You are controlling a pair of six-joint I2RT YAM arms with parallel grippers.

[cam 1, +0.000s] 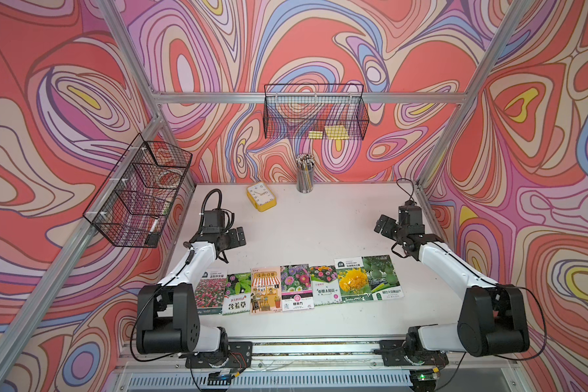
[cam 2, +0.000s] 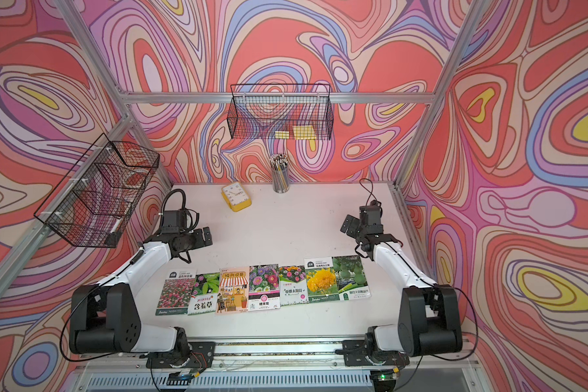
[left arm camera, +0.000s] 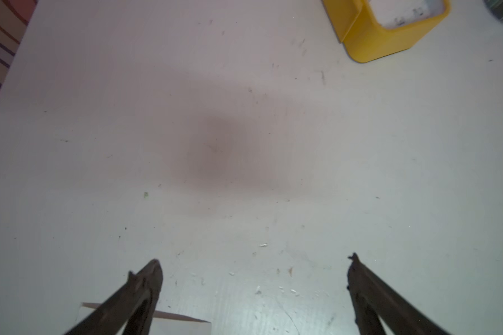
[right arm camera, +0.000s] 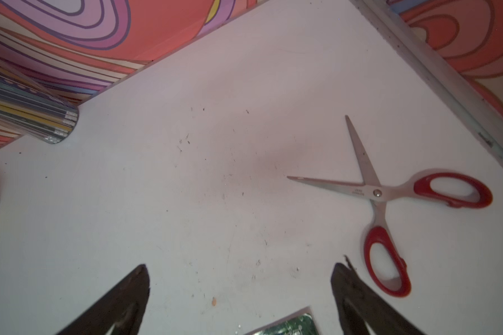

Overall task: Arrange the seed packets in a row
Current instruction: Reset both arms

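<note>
Swirl-patterned walls are seen around a white table (cam 1: 319,230), on which a yellow-rimmed clock (cam 1: 261,197) is stood at the far edge. The seed packets (cam 1: 299,288) are laid well in front of the clock, toward the near edge. They are set face up in a single line of seven, edge to edge. Some neighbours appear to overlap slightly, and the line is tilted a little toward the clock at its right-hand end. No packet is seen lying apart from the line.

The left gripper (left arm camera: 254,259) is held between the clock and the row, above bare table, with its fingers spread wide and nothing between them. A corner of one packet is just caught beneath it in the left wrist view. The right gripper (right arm camera: 241,266) is held well to the right of the clock, likewise spread and empty, with red-handled scissors (right arm camera: 389,200) lying near it on the table.

The arrangement is judged essentially finished. At most, the slight slant and the overlaps could be tidied.
</note>
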